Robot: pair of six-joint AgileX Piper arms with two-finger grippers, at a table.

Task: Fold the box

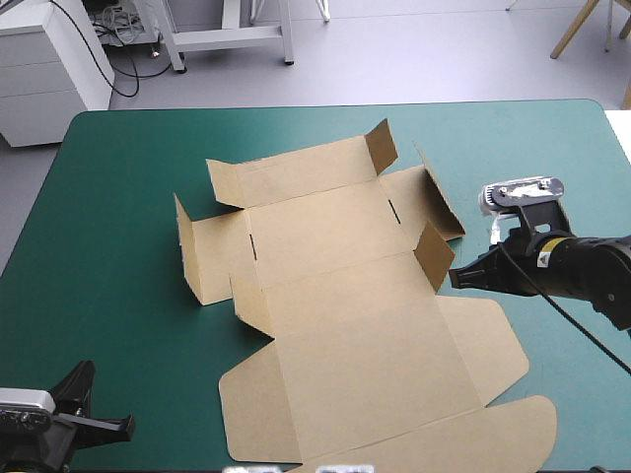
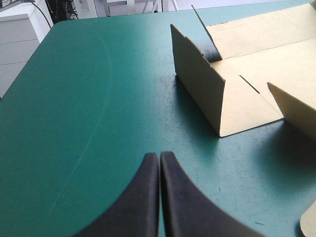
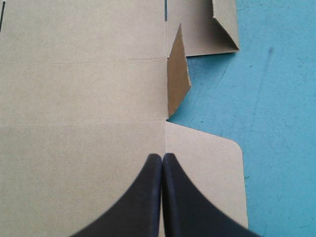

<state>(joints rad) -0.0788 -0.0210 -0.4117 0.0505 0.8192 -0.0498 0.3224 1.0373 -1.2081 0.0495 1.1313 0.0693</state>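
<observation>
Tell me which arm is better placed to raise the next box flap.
Right. The right hand, shut, is over the box beside an upright flap. The left hand, also shut, sits at the table's near-left corner, off it.

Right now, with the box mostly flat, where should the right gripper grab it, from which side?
Probably the raised flap nearest the right gripper, coming from the box's right side. It stands up off the table, both faces free; the middle of the box lies flat, with nothing to pinch.
</observation>
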